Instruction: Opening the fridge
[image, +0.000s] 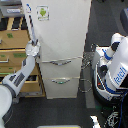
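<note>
A single exterior view looks down from high up, fairly near, facing the front of the fridge (60, 45), which fills the middle; an arm (17, 75) enters from the view's lower left corner, close to the lens

A robotics lab: second robot (116, 67) parked beside cabling (86, 75).

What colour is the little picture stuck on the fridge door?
Green on a white square: the sticker on the white fridge, seen in the exterior view.
</note>
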